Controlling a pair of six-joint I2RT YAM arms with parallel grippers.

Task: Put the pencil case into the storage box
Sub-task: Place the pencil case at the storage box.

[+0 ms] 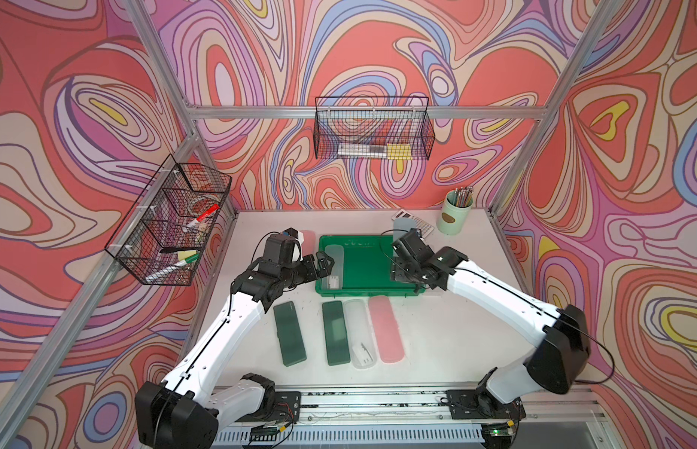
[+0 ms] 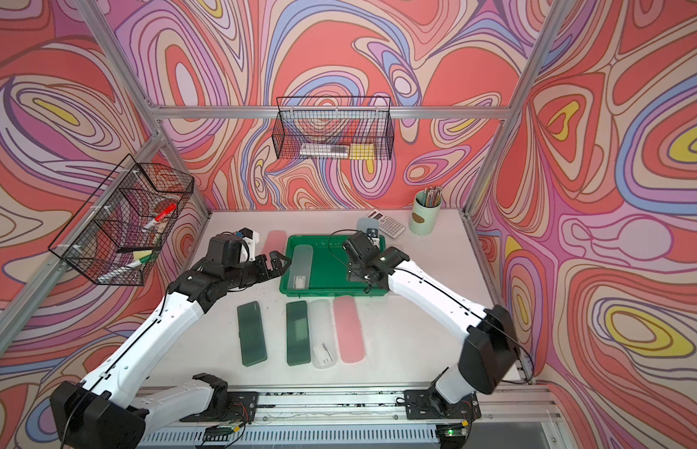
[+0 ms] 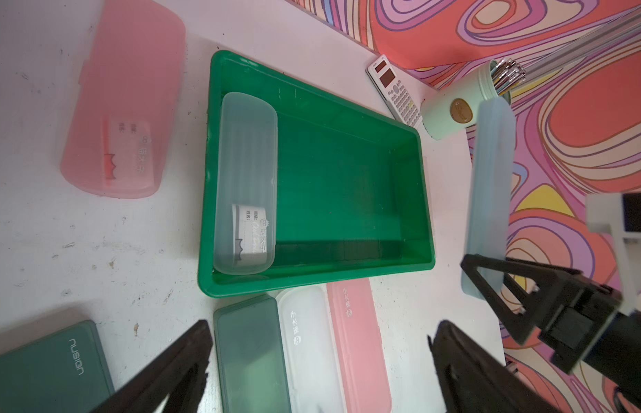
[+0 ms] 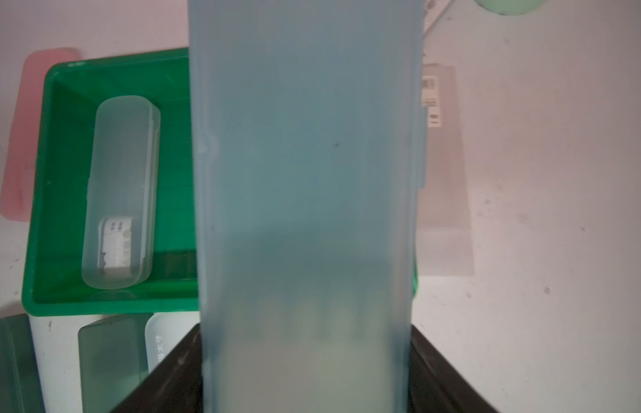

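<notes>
Pale blue and see-through, the pencil case [image 4: 304, 161] is gripped at one end by the right claw [image 4: 304, 343], one black finger on each long side. It is lifted off the white tabletop [image 1: 448, 311] at the right side of the storage box [image 1: 366, 268], near the box's far right corner, and is not inside it. Whether its far end hangs over the rim cannot be told.

The storage box is a shallow bright green tray in the middle of the tabletop. A clear frosted case [image 1: 338, 256] with a white label lies flat inside it, along the left wall. The rest of the green floor is bare.

At the tray's left rim, the left claw [image 1: 326, 264] has its fingers spread wide with nothing between them.

Four more cases lie in a row in front of the tray, closer to the robot's base. From left to right they are a dark green case [image 1: 289, 334] set a little apart, a second dark green case [image 1: 336, 332], a clear case [image 1: 360, 334] and a pink case [image 1: 386, 328]. The last three lie side by side. Another pink case [image 3: 122, 103] lies on the tabletop to the left of the tray.

Beyond the tray's far right corner are a white calculator [image 1: 417, 224] and a mint green cup [image 1: 454, 219] full of pencils.
</notes>
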